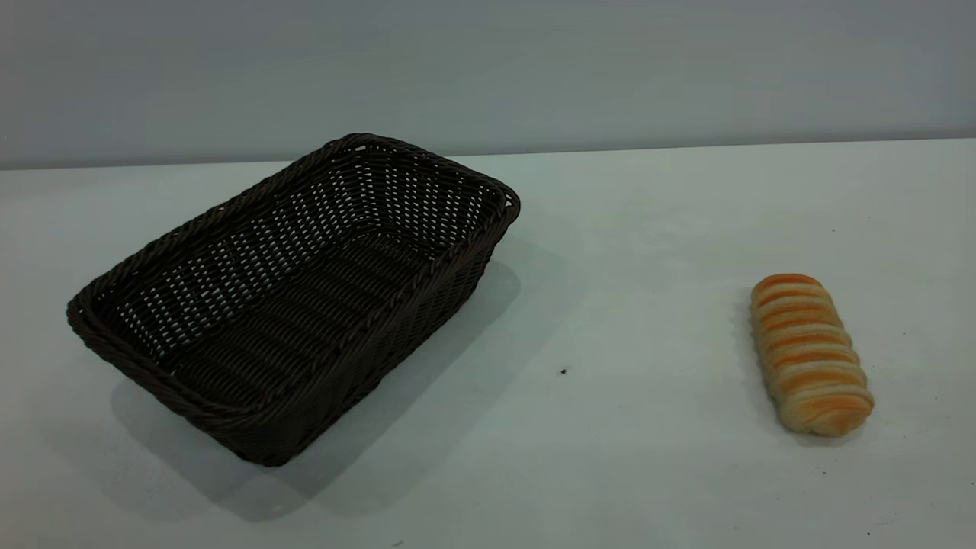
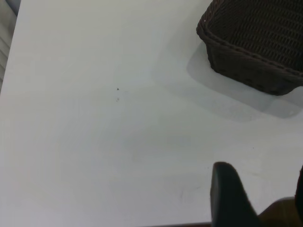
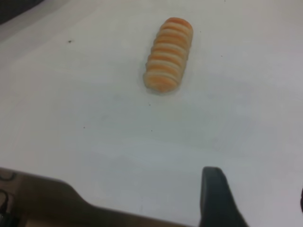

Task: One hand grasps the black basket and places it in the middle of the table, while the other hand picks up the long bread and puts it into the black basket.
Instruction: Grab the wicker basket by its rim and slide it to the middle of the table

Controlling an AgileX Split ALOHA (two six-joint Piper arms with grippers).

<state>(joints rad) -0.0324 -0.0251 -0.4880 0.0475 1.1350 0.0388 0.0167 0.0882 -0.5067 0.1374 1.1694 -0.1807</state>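
1. Dark woven wicker, the black basket (image 1: 293, 297) sits empty and skewed on the left half of the table (image 1: 610, 320), off the middle, so it is judged not yet placed.
2. The long bread (image 1: 810, 354) lies flat on the right side, well apart from the basket, its length running roughly toward the camera.
3. The left gripper (image 2: 258, 198) hangs above bare tabletop with the basket's corner ahead; its jaws look spread and hold nothing, probably readied for the braided rim.
4. The right gripper (image 3: 255, 203) hovers short of the bread, likewise parted and empty; the bread's narrow width probably suits a crosswise pinch.
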